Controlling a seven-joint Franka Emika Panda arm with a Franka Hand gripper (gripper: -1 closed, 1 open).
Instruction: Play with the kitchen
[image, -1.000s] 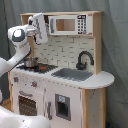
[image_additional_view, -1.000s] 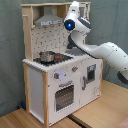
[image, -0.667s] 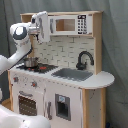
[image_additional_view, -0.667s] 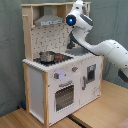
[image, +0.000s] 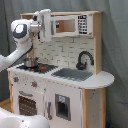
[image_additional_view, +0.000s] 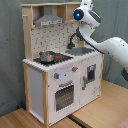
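Observation:
The kitchen (image: 60, 85) is a tall white and light-wood toy, seen in both exterior views. It has a black faucet (image: 84, 59), a grey sink (image: 75, 74), a small pot (image: 31, 62) on the stove, an oven door (image: 27, 105) and a microwave cabinet (image: 75, 25). In the second exterior view the kitchen (image_additional_view: 45, 80) shows its grey hood (image_additional_view: 49, 20), pot (image_additional_view: 46, 56) and oven door (image_additional_view: 65, 95). My gripper (image: 46, 24) is up at the top shelf, just left of the microwave cabinet. The gripper (image_additional_view: 86, 5) reaches the second exterior view's top edge.
My white arm comes in from the first exterior view's left, passing above the stove. In the second exterior view it arches in from the right over the sink (image_additional_view: 82, 50). A grey curtain hangs behind. The kitchen stands on a wooden floor (image_additional_view: 100, 112).
My gripper has risen and moved along the top shelf toward the microwave cabinet, rightward in the first exterior view. The microwave door has begun to open; the kitchen's other parts have not moved.

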